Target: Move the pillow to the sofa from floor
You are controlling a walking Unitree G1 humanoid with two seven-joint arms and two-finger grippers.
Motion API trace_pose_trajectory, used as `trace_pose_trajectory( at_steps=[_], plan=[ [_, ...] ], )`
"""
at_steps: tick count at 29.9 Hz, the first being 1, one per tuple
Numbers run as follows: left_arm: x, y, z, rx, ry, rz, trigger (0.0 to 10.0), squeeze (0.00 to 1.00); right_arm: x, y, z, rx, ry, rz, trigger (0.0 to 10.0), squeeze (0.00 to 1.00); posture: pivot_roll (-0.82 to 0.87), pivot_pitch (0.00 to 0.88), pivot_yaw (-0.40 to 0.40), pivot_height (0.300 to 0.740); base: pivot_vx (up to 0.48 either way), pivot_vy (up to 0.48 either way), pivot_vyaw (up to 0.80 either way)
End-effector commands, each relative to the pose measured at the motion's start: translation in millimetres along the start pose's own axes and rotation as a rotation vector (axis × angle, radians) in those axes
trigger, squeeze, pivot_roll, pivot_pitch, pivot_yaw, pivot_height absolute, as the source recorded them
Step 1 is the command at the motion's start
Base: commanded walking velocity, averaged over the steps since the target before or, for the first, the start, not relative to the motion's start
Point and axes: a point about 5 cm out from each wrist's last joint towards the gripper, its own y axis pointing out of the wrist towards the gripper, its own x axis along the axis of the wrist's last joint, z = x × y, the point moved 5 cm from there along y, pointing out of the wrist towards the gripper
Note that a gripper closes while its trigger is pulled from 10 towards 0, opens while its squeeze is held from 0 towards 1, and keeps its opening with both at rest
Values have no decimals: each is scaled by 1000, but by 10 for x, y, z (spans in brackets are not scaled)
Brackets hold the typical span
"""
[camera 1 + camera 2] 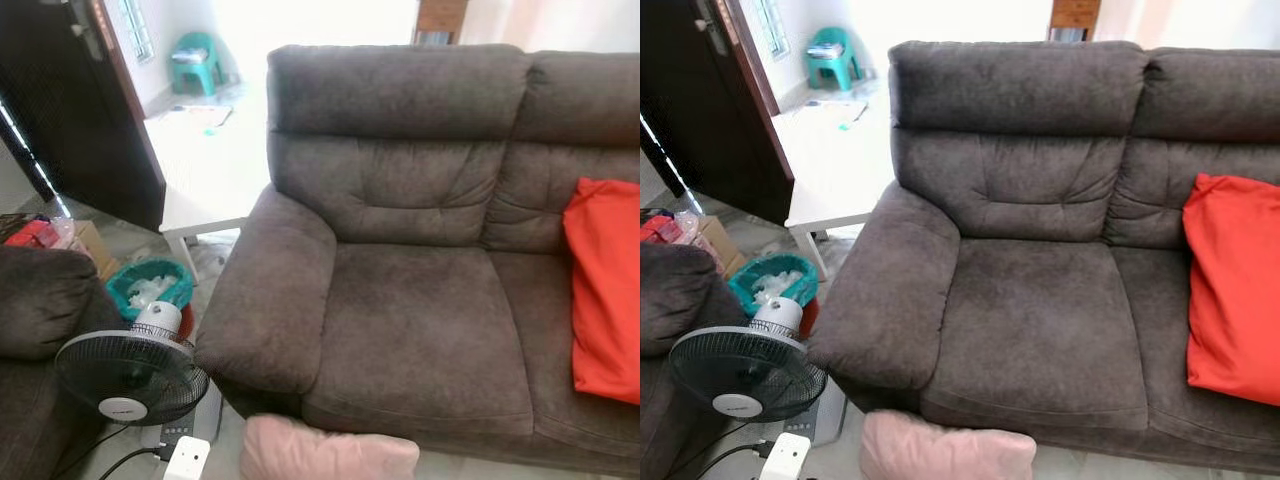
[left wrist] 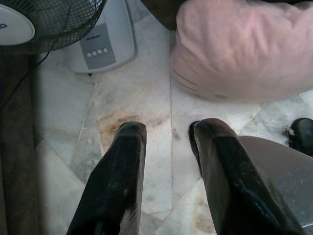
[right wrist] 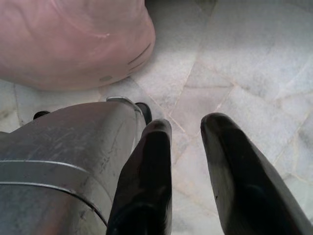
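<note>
You see the pink pillow [image 1: 325, 450] on the floor [image 2: 142, 103], bottom centre, below the grey sofa [image 1: 420, 330]; transfer remains. Left pincer [image 2: 168, 129] and right pincer [image 3: 188, 122] both stand apart, empty.

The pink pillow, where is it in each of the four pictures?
Left eye view: pink pillow at the bottom edge, on the floor before the sofa.
Right eye view: bottom edge, beside the fan.
Left wrist view: beyond the left gripper.
Right wrist view: beyond the right gripper.
Shared landmark: the marble floor.
</note>
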Motion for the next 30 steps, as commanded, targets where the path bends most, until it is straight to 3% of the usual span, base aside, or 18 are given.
trace_pose_trajectory(
  at_steps=[1, 30],
  plan=[
    [-43, -6, 14, 4, 0, 18, 10000, 0, 21, 4, 20, 5, 10, -8, 10000, 0, 31, 0, 16, 740, 0, 0, 0],
    [-36, -5, 0, -4, -2, 15, 10000, 0, 21, 3, 12, 4, 12, -8, 10000, 0, 28, 0, 16, 740, 0, 0, 0]
  ],
)
